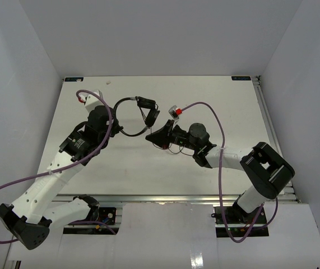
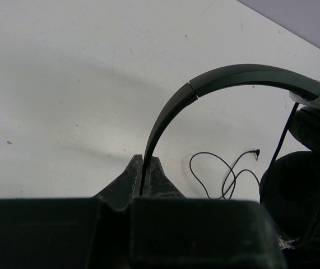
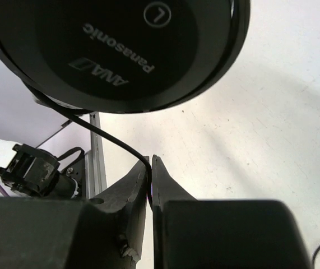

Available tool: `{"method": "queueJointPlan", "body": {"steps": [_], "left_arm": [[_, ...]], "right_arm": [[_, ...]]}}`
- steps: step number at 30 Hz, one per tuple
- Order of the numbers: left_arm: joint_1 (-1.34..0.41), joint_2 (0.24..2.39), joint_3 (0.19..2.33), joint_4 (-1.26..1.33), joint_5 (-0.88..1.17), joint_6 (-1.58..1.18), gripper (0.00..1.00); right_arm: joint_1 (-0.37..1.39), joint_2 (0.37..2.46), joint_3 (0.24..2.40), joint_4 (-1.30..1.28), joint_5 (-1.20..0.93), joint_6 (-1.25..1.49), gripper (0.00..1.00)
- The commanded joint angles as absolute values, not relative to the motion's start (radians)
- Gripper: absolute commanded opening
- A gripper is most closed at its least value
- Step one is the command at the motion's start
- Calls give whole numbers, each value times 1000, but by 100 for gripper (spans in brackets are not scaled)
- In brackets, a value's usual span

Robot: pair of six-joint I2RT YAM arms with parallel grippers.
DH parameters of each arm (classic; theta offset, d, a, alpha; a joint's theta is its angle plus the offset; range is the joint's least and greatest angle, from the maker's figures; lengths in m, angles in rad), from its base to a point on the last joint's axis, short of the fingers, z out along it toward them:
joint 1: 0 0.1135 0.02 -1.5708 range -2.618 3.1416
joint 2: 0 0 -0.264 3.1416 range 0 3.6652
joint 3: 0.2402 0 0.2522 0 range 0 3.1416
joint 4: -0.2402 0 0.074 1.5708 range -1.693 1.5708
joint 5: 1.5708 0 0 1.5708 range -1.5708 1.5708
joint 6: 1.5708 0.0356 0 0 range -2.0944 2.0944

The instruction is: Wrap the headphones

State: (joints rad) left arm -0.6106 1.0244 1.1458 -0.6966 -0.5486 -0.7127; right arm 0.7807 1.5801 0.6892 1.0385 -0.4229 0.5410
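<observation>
The headphones (image 2: 244, 75) hang between the two arms and seem to be lifted well off the worktop (image 2: 64, 84), judging by the soft shadow under them. The left end effector (image 2: 145, 163) is clamped on the thin headband, away from the earcups, with its fingers pressed flat on either side and no gap showing. The right end effector (image 3: 149, 163) is pinched together on the cable (image 3: 103, 136) just below the earcup (image 3: 120, 50) marked L. Below the headphones the rest of the cable lies in loose loops on the worktop, ending in the plug (image 2: 256, 152), which lies free.

This looks like the start of the winding: one arm anchors the frame and the other holds the cable close to where it leaves the earcup. No turn around the headphones shows clearly. The next move probably asks the right arm to carry the cable around the headphones while the left holds them steady. It will have to let slack feed through or take a fresh grip, since a good deal of cable is loose.

Bare worktop lies on every side of the headphones, and the white walls (image 1: 25, 84) and the metal rail (image 1: 266, 120) stand well apart from them. The tight spot is at the headphones themselves. The two end effectors sit near each other, and the left arm's purple cable (image 1: 110, 112) curves just beside the headband, where a sweeping loop could snag it.
</observation>
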Motion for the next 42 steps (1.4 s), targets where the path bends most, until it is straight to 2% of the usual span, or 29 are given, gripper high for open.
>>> {"method": "queueJointPlan", "body": {"steps": [1,5,12,23,31,36,38,42], "left_arm": [[-606,1022,1228,-662,-538,-766,0],[-606,1018,1232,-668,-538,-775,0],[-606,1012,1270,-686,-500,-786,0],[-606,1008,1293,-690,-411,-833,0],[-606,1003,1321,-704,-383,-845,0],[-606,1000,1346,-714,-389,-845,0],[-606,999,1358,-716,-396,-842,0],[-606,998,1373,-722,-413,-835,0]], "right_arm": [[783,1604,727,1036,-387,513,10],[782,1604,752,1034,-378,501,11],[782,1632,780,1085,-428,423,28],[769,1673,724,1336,-590,376,43],[753,1731,723,1448,-638,378,43],[740,1769,705,1524,-664,414,36],[730,1779,703,1543,-673,430,28],[716,1804,696,1592,-682,463,27]]}}
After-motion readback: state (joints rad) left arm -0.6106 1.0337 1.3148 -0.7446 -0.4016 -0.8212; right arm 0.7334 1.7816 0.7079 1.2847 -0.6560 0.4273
